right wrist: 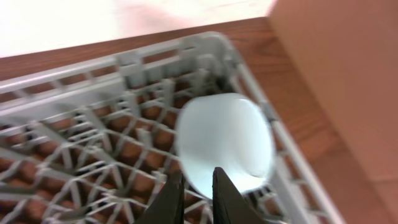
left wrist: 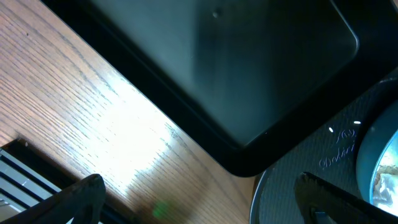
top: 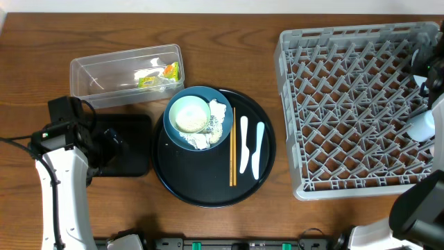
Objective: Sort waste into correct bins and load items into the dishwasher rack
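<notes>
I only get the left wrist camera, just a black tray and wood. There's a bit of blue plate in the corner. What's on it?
Observer: A pale green bowl sits on the dark blue plate, with white tissue scraps beside it.
Operator: Where's the other arm?
Observer: The right gripper is above the grey rack, near its edge, with a pale cup at its fingertips.
Operator: Is any rubbish in a bin?
Observer: Yes, a yellow-green wrapper lies in the clear tub.
</notes>
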